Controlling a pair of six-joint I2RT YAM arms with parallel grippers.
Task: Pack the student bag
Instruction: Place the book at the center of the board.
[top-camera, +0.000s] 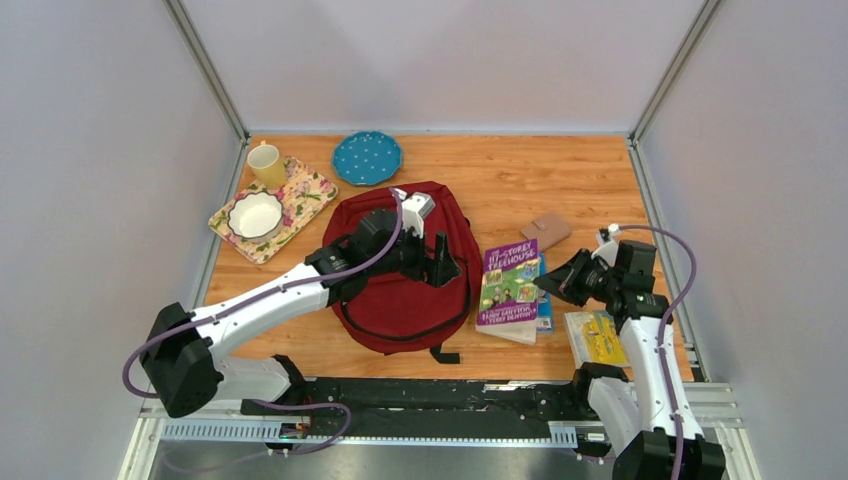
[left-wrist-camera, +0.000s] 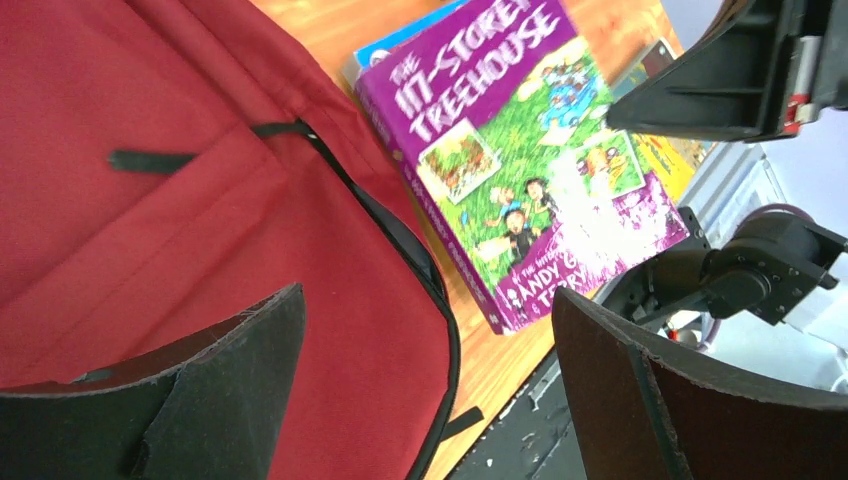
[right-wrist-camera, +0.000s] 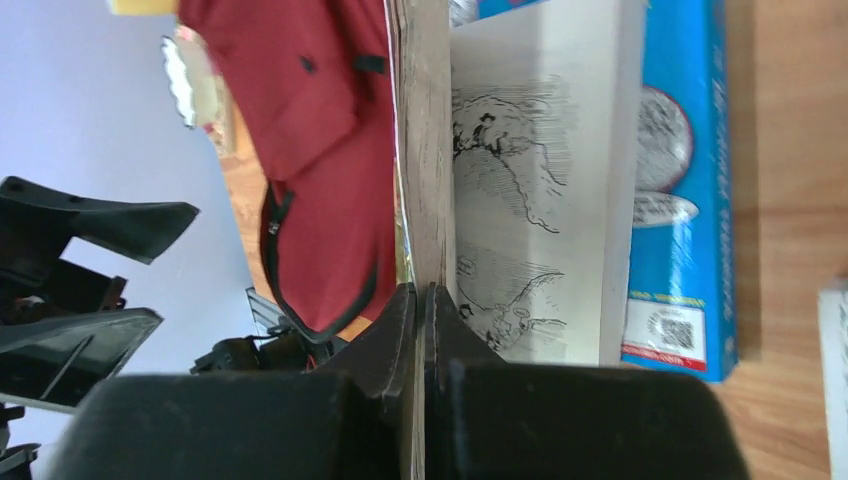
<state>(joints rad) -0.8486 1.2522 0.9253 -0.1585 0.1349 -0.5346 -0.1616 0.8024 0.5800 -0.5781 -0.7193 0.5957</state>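
- The student bag (top-camera: 400, 290) is laid flat on the wooden table (top-camera: 580, 180), a little left of centre, with a pocket seam and a black zipper pull showing on its upper face.
- Its long axis is run from the far side towards the near edge, only slightly tilted. One rounded end is turned to the far wall. The other, traced by a looping black zipper, is turned to the arm bases, and a black strap end is seen sticking out there. Which end is the bag's top cannot be told.
- The left gripper (top-camera: 440, 262) is held over the bag's right flank, its jaws spread wide with nothing between them.
- The right gripper (top-camera: 548, 284) is clenched on the right edge of the purple Treehouse book (top-camera: 508, 285), which is laid just beside the bag on its right. An illustrated page is exposed in the right wrist view.
- A blue book (top-camera: 543, 305) is lodged beneath the purple one.
- A brown wallet (top-camera: 546, 231) is placed beyond the books, and a yellow booklet (top-camera: 595, 338) is set by the right arm.
- At the far left, a floral tray (top-camera: 305, 195) is loaded with a yellow mug (top-camera: 266, 165) and a white bowl (top-camera: 255, 215). A blue dotted plate (top-camera: 367, 158) is set beside it, near the bag's far end.
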